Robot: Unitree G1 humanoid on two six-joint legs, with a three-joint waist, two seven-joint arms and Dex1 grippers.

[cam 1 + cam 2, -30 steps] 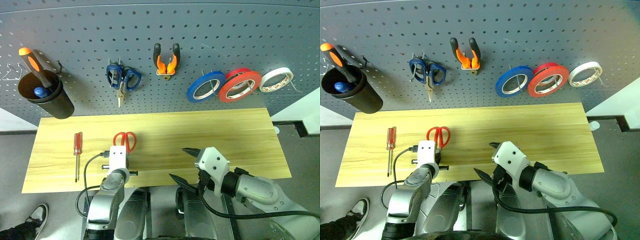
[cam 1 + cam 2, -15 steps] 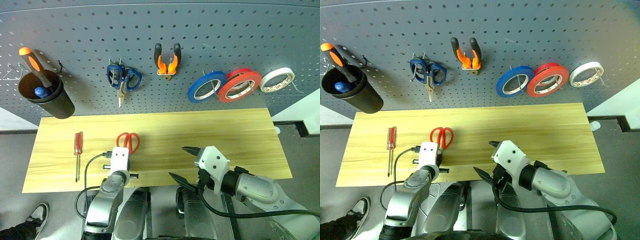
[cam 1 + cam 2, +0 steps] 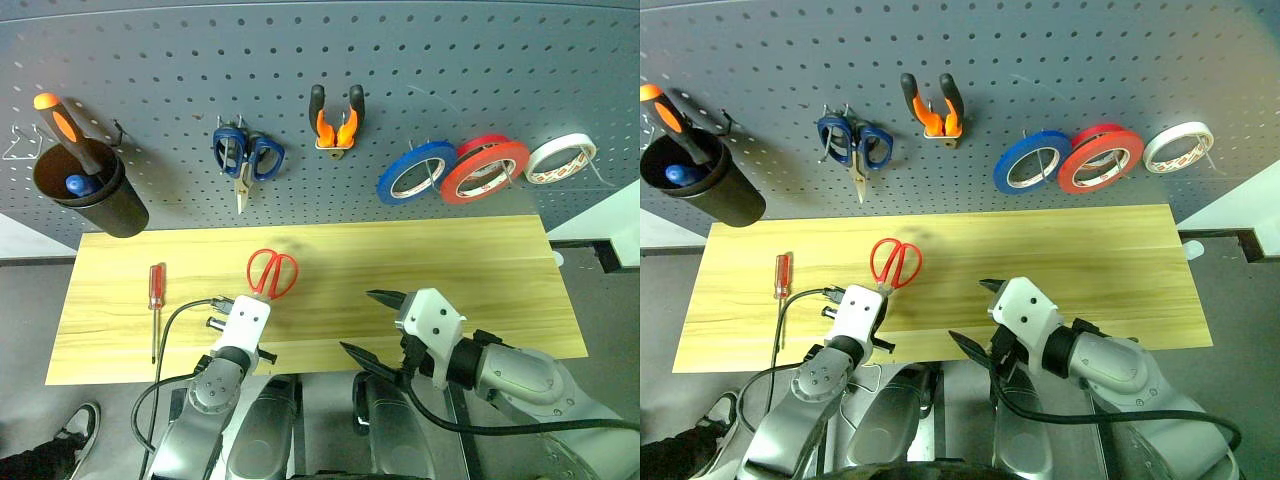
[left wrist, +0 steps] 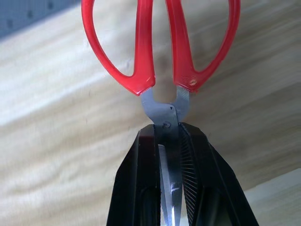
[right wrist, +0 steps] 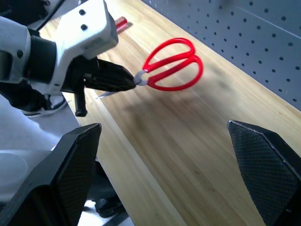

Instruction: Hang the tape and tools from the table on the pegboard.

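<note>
The left gripper (image 4: 171, 141) is clamped on the steel blades of the red-handled scissors (image 3: 272, 273), holding them just above the table (image 3: 480, 260), handles toward the pegboard (image 3: 450, 60). The right gripper (image 3: 375, 325) hangs spread wide over the table's near edge. The small red-handled screwdriver (image 3: 155, 300) lies on the table's left part

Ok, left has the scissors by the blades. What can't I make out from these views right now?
- Red-handled scissors: blade tips hidden between the left gripper fingers, left wrist view.
- Small red-handled screwdriver: tip too thin to make out, left eye view.
- Blue-handled scissors: the hook on the pegboard is covered by their handles.
</note>
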